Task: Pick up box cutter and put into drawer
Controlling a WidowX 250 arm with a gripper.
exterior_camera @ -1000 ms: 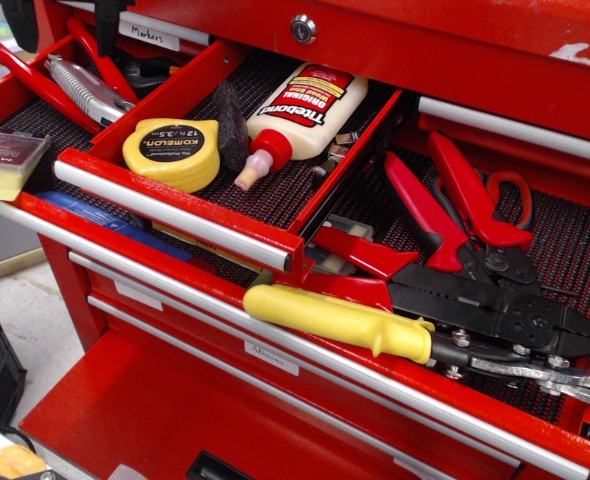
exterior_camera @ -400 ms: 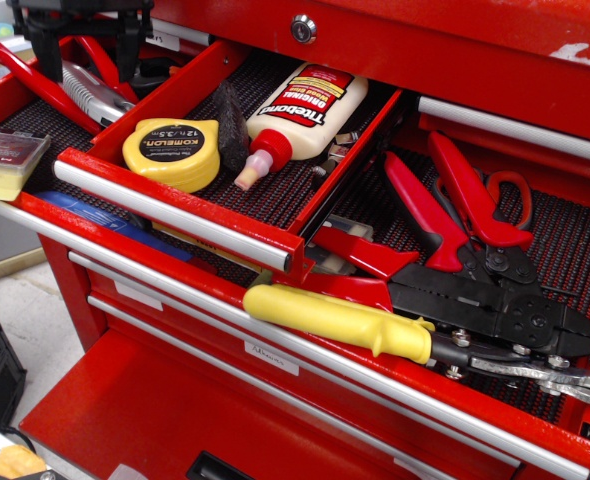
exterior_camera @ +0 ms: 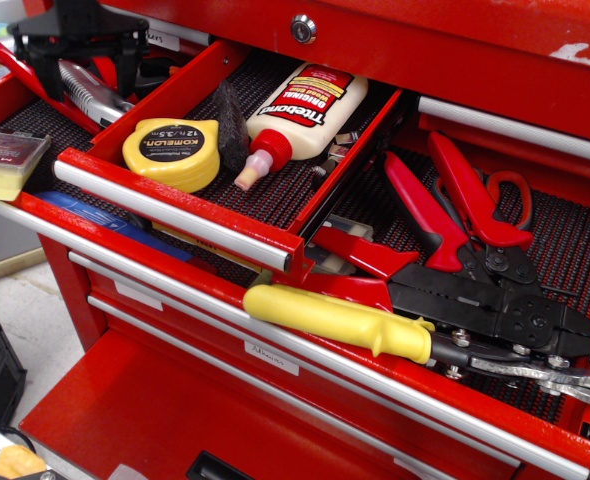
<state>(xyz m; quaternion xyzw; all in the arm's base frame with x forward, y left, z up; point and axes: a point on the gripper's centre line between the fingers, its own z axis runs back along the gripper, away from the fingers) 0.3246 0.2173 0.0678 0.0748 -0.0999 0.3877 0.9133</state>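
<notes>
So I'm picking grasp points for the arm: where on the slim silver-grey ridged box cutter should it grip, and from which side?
Probably the ridged middle of the slim silver-grey box cutter, coming from above. It lies flat and slanted on the dark liner of the top-left red drawer, so the jaws should close across its narrow width. A red-handled tool lies close alongside, leaving little room. The black gripper hangs over its far end.

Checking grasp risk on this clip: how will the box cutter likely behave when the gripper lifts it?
The box cutter looks like rigid metal, so it should not flex. Its ridged body probably gives some grip, though bare metal may slip. It lies between the red pliers handles, so it may snag or drag them. The gripper hovers over it; whether it is open is unclear.
</notes>
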